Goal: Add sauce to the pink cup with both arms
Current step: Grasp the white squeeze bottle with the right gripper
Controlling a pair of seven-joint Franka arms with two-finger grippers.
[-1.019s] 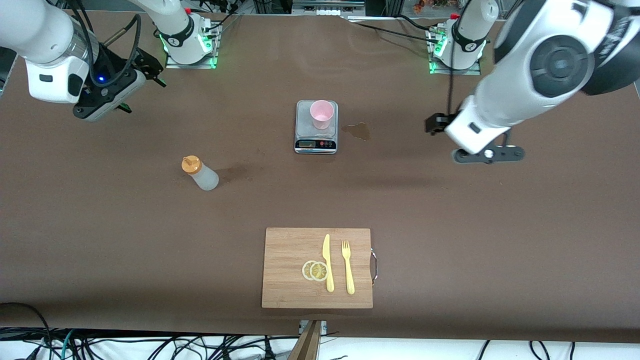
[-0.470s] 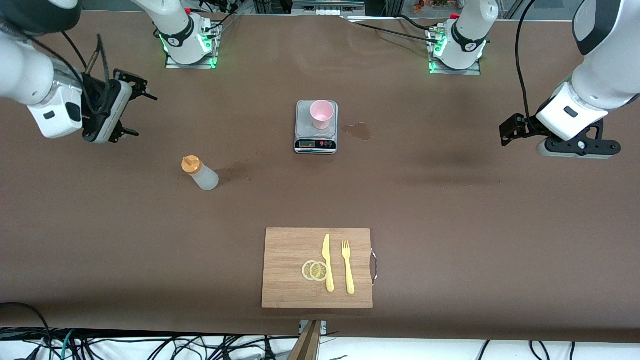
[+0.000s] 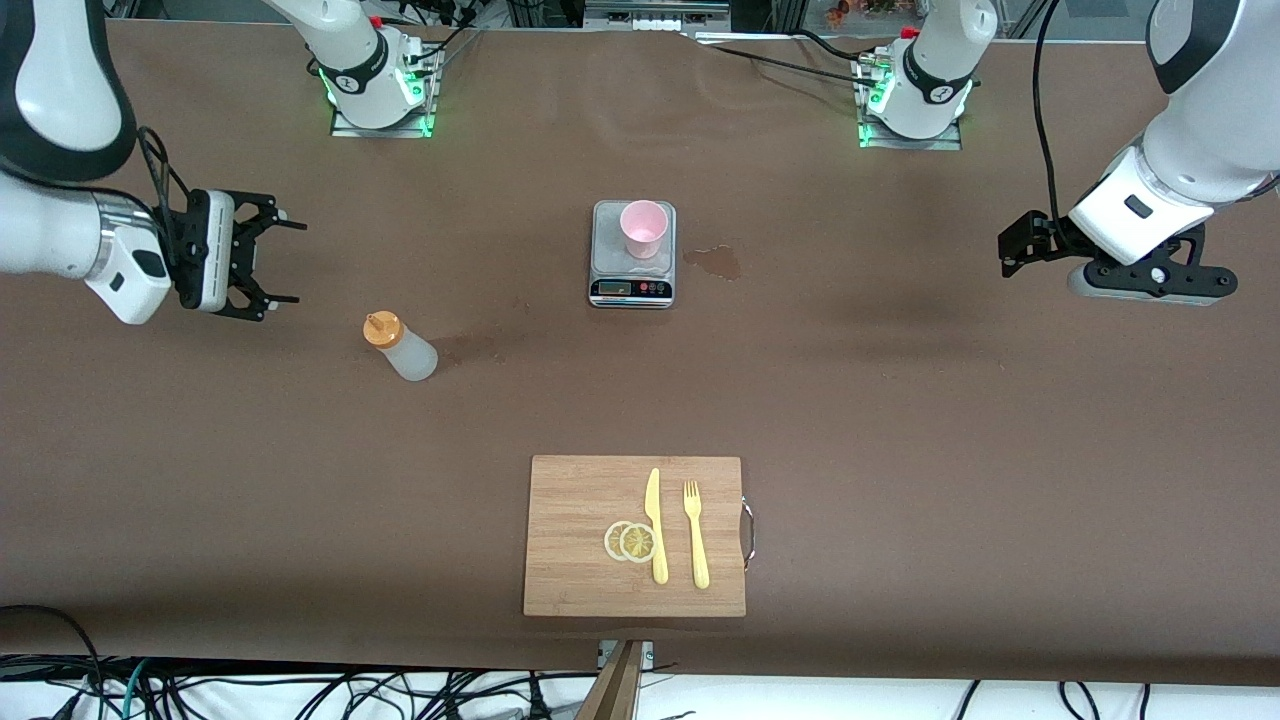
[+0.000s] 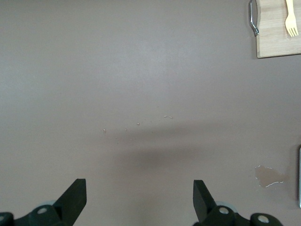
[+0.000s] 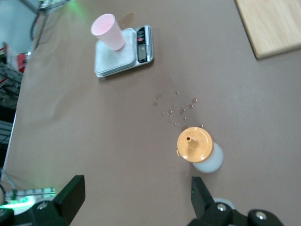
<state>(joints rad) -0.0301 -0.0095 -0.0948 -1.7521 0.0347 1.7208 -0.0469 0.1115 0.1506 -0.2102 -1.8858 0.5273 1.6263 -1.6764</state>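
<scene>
The sauce bottle (image 3: 400, 348), whitish with an orange cap, stands on the brown table; it also shows in the right wrist view (image 5: 196, 147). The pink cup (image 3: 643, 228) stands upright on a small grey scale (image 3: 632, 272), and the cup (image 5: 106, 29) appears farther off in the right wrist view. My right gripper (image 3: 290, 262) hovers open over the table, a short way from the bottle toward the right arm's end; nothing is between its fingers (image 5: 136, 186). My left gripper (image 3: 1150, 285) hangs open and empty (image 4: 139, 188) over bare table near the left arm's end.
A wooden cutting board (image 3: 570, 535) with lemon slices (image 3: 630, 541), a yellow knife (image 3: 654, 525) and a fork (image 3: 695, 535) lies near the front edge. A wet stain (image 3: 715, 262) marks the table beside the scale. Small droplets (image 5: 176, 110) lie near the bottle.
The right arm has swung down and turned its gripper toward the bottle. The left arm has pulled back from near the scale toward its own end of the table. Both grippers stay open.
</scene>
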